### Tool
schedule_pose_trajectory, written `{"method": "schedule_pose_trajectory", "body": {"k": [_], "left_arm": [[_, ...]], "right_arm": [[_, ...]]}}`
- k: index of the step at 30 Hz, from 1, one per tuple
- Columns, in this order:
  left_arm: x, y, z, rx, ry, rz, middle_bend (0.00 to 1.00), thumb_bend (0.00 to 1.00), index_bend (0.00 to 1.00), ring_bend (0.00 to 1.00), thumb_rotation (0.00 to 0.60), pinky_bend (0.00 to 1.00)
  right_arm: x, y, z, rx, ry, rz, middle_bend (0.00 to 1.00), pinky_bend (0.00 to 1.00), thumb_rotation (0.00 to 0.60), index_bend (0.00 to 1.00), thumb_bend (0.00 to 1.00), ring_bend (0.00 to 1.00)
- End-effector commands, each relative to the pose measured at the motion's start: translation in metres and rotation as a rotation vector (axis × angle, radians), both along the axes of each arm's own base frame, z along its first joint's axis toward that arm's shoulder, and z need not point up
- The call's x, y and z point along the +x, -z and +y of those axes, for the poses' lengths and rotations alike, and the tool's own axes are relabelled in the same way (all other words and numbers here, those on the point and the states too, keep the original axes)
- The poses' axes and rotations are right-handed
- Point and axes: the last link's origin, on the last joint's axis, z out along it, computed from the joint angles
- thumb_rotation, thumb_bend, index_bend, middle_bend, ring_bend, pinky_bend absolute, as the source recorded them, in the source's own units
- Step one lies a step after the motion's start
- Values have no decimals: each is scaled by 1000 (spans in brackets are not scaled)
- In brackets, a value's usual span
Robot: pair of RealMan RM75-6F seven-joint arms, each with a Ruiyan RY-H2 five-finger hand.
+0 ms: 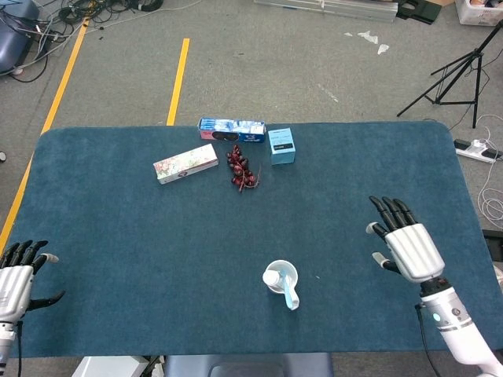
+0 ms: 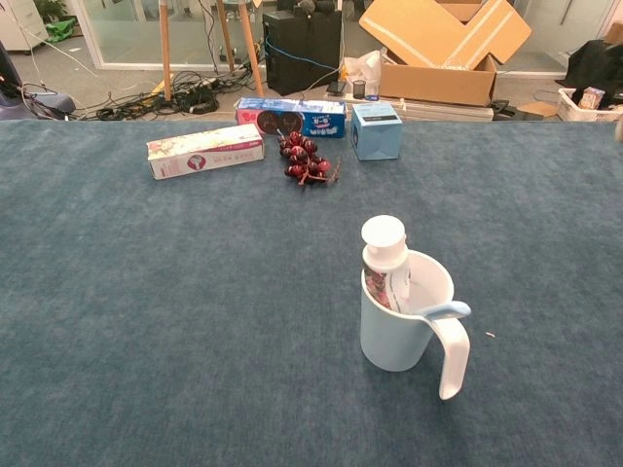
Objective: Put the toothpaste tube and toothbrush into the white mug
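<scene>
Head view first: the white mug (image 1: 281,278) sits on the blue bench (image 1: 118,236), toward the front edge and a bit right of center. The toothpaste tube (image 1: 273,277) stands in it cap up, and the toothbrush (image 1: 289,294) lies across the rim on the handle side. The right hand (image 1: 404,245) is out to the right of the mug, well apart from it, fingers spread and holding nothing. The left hand (image 1: 17,275) is way over at the front left corner, also spread with nothing in it. Along the back there's a pink box (image 1: 185,163), a blue box (image 1: 231,129), a small light-blue box (image 1: 281,145) and a bunch of red grapes (image 1: 240,167).

Chest view: mug (image 2: 394,336) up close, upright, handle facing front right. The tube (image 2: 384,257) leans against the left wall inside, and the pale blue brush (image 2: 443,310) rests on the rim just over the handle. Grapes (image 2: 306,159) sit between the pink box (image 2: 205,150) and the light-blue box (image 2: 376,130), with the blue box (image 2: 290,116) behind. Neither hand shows here.
</scene>
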Motion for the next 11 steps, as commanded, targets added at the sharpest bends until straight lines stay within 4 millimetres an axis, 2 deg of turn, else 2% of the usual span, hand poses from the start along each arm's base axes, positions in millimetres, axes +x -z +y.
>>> {"method": "schedule_pose_trajectory", "body": {"k": [1, 4, 11], "left_arm": [[1, 5, 5, -10, 44, -21, 171, 67, 360, 94, 600, 88], [0, 8, 8, -27, 42, -28, 175, 67, 360, 95, 600, 91], [2, 15, 3, -55, 41, -28, 186, 68, 361, 95, 600, 95]], "right_arm": [[-15, 0, 17, -76, 44, -26, 56, 110, 600, 430, 132, 0], [-22, -2, 30, -92, 63, -76, 56, 110, 600, 430, 132, 0], [-35, -6, 43, -111, 83, -152, 56, 110, 600, 429, 132, 0]]}}
